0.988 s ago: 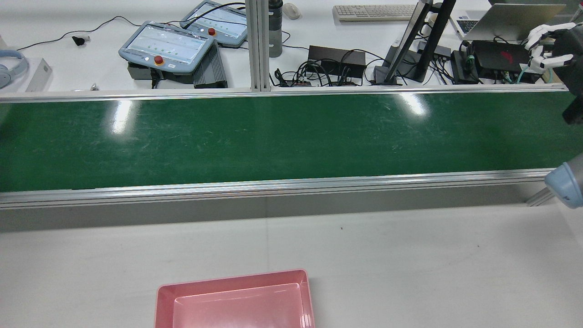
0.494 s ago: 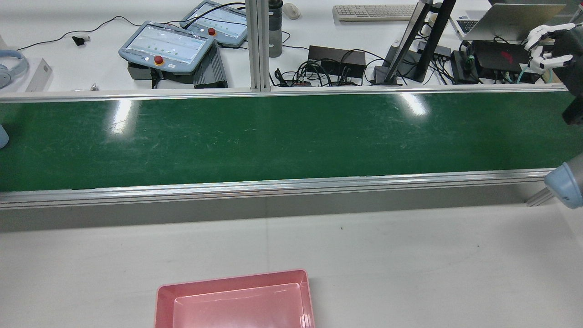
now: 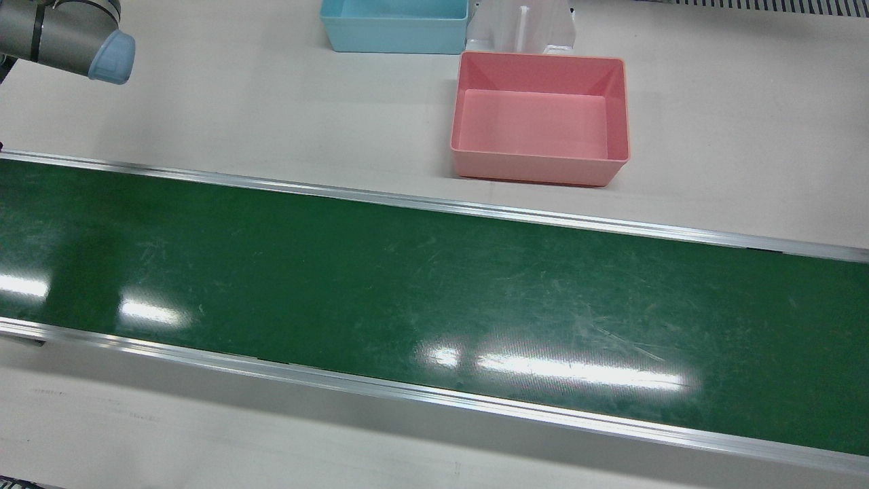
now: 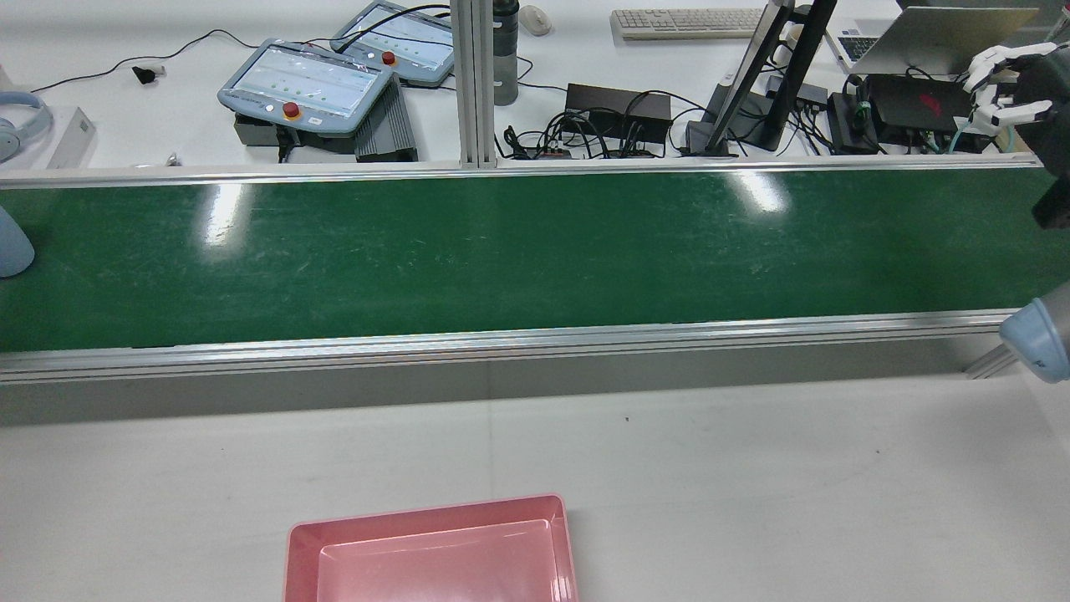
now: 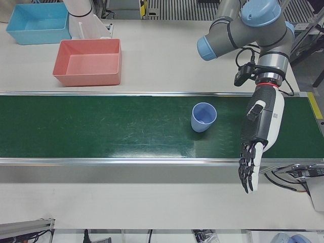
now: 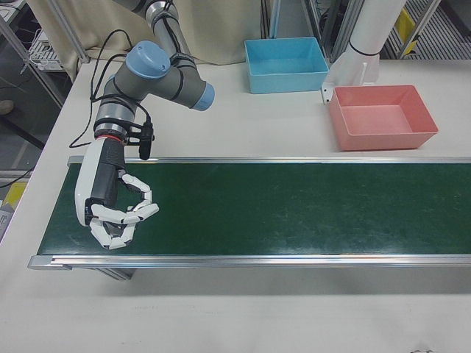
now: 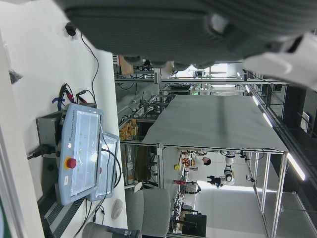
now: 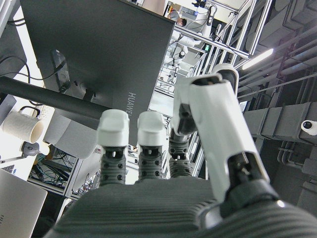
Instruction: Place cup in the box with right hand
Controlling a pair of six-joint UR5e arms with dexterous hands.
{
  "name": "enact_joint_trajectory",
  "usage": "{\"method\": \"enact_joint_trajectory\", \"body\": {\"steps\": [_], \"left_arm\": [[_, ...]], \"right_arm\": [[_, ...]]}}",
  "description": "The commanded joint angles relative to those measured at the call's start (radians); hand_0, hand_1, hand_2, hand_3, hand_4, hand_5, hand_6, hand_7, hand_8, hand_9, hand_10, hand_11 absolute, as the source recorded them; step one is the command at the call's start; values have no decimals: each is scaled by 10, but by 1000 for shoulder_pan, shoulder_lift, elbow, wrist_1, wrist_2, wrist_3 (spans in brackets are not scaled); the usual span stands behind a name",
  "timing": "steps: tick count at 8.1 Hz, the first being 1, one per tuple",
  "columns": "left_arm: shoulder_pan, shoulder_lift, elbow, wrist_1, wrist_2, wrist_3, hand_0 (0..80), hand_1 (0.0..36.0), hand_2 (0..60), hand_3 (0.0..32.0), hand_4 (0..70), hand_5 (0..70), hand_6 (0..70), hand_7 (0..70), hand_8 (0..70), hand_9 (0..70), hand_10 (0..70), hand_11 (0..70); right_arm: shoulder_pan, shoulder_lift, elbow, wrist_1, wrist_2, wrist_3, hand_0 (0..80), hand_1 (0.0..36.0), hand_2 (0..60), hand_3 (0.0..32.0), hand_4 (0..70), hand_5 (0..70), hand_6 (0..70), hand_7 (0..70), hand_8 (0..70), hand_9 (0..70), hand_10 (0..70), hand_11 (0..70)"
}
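A light blue cup [image 5: 204, 117] stands upright on the green belt [image 5: 101, 131], open end up, toward the robot's left end; in the rear view only its edge shows at the far left of the frame. Nothing touches it.

The left hand [image 5: 257, 142] hangs just beside the cup at the belt's end, fingers straight and pointing nearly level across the belt, apart, holding nothing. The right hand [image 6: 114, 206] hovers over the other end of the belt, well apart from the cup, fingers curled loosely inward w/ nothing in them, not fully closed. Rest of the belt between cup and right hand is bare.

The pink box [image 3: 540, 129] sits on the white table [image 3: 237, 115] on the robot side of the belt, near the middle. A blue box [image 3: 395, 26] is just beside it, further back, next to a white pedestal [image 3: 521, 27].

On the desk beyond the belt: two teach pendants [image 4: 309, 84] w/ red stop buttons, cables, a keyboard [image 4: 685, 22], a laptop [image 4: 936, 38], a monitor stand [image 4: 752, 84], headphones [image 4: 21, 121]. An upright aluminium post [image 4: 472, 84] rises at the belt's far edge.

Readable text: "HUAWEI" on the monitor back [image 8: 99, 54] in the right hand view. A white mug [image 8: 22, 126] sits near it.
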Motion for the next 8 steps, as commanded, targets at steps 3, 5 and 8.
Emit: {"method": "enact_joint_trajectory", "body": {"steps": [3,5,8], "left_arm": [[0,0,0,0,0,0,0,0,0,0,0,0,0,0,0,0,0,0],[0,0,0,0,0,0,0,0,0,0,0,0,0,0,0,0,0,0],[0,0,0,0,0,0,0,0,0,0,0,0,0,0,0,0,0,0]], "right_arm": [[-1,0,-1,0,0,1,800,360,600,0,700,266,395,700,700,700,674,700],[-1,0,-1,0,0,1,800,360,600,0,674,265,394,700,700,700,672,700],[-1,0,-2,0,0,1,800,360,600,0,700,265,392,700,700,700,670,700]]}}
